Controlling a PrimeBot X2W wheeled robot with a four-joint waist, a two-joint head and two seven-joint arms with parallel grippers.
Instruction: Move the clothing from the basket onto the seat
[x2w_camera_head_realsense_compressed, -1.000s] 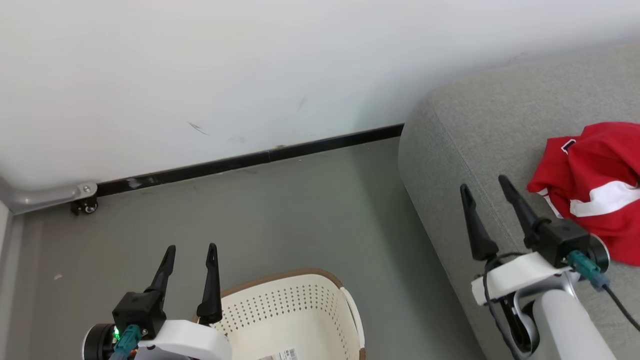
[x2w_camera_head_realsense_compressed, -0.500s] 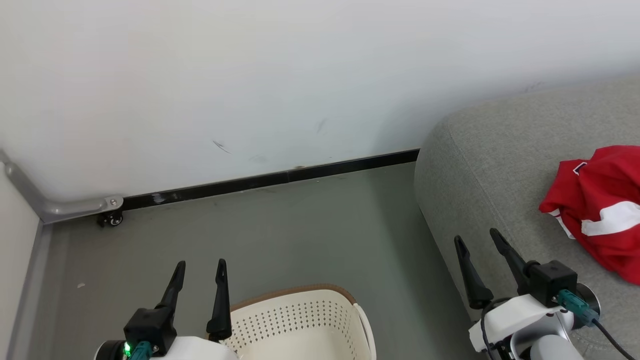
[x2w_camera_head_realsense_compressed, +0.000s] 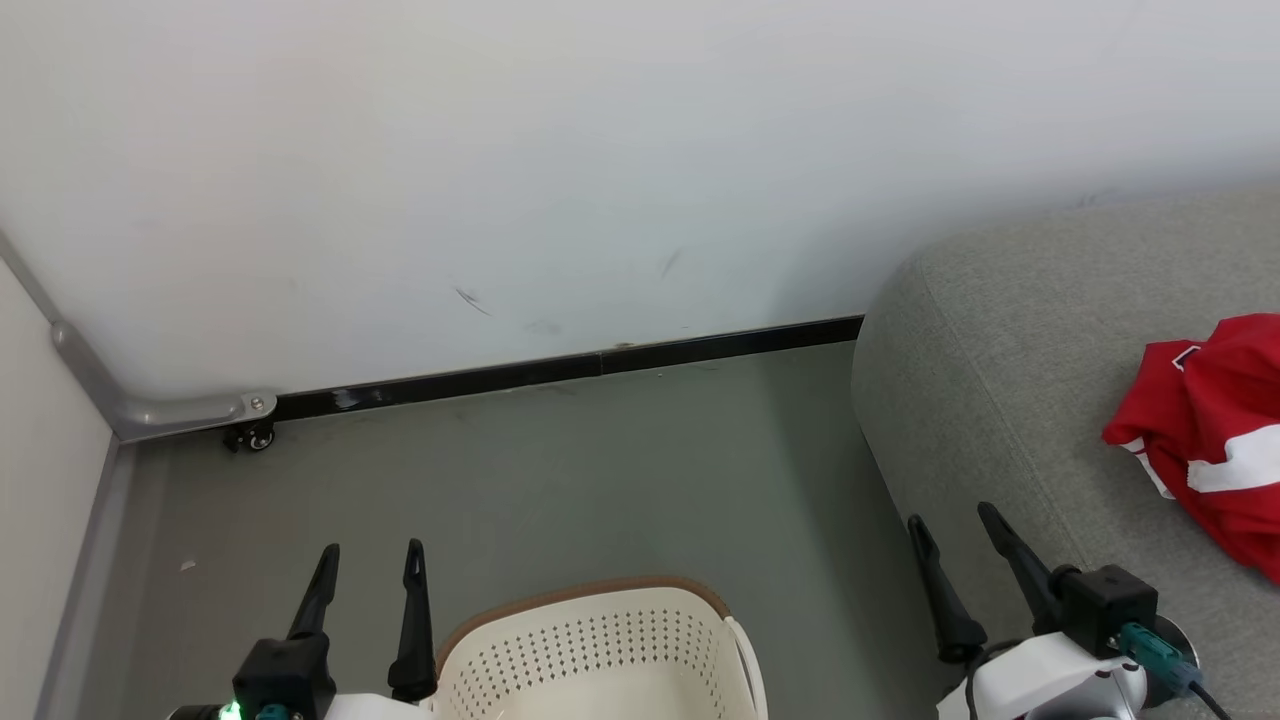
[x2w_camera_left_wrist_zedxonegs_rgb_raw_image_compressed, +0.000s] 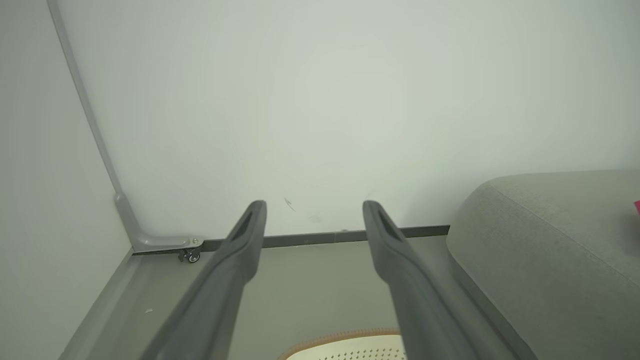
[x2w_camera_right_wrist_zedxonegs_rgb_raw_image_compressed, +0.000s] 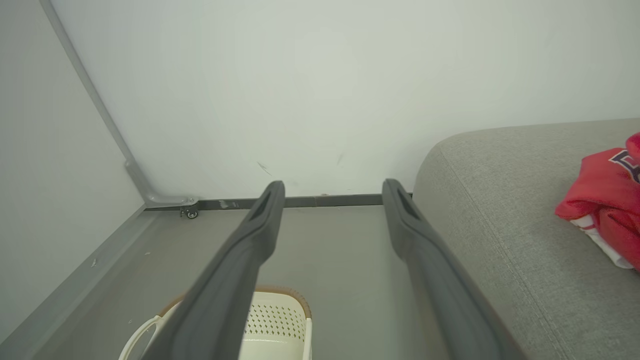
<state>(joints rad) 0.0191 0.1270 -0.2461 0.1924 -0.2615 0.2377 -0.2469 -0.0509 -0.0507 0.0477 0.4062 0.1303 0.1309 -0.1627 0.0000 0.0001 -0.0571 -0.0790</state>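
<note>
And here's where we stand: the clothing (x2w_camera_head_realsense_compressed: 1215, 440), a crumpled red heap with a white stripe, is lying on the seat (x2w_camera_head_realsense_compressed: 1000, 330), over toward the right and running off the picture edge. That garment looks delivered. Down low, the basket (x2w_camera_head_realsense_compressed: 600, 650) sits on the floor (x2w_camera_head_realsense_compressed: 600, 480) just left of the seat's corner, and the stretch of perforated inner wall on show carries no red at all. Its bottom is cut off by the frame, so I can't tell whether anything is left inside. My read: the job is done or very close to it.

The left gripper (x2w_camera_head_realsense_compressed: 371, 548) hovers just beside the basket's left rim, fingers spread, nothing between them. The right gripper (x2w_camera_head_realsense_compressed: 949, 514) hangs at the seat's front corner, near the clothing but apart from it, its 2 fingers spread too and empty.

Around the action: a pale wall (x2w_camera_head_realsense_compressed: 600, 150) behind, a black skirting strip (x2w_camera_head_realsense_compressed: 560, 368) along its foot, and a grey metal rail (x2w_camera_head_realsense_compressed: 150, 412) in the left corner with 1 small caster (x2w_camera_head_realsense_compressed: 250, 438) under it, all well apart from basket and seat. Nothing stands between those 2; if another trip is needed, only the basket's rim and the seat's rounded corner call for care
</note>
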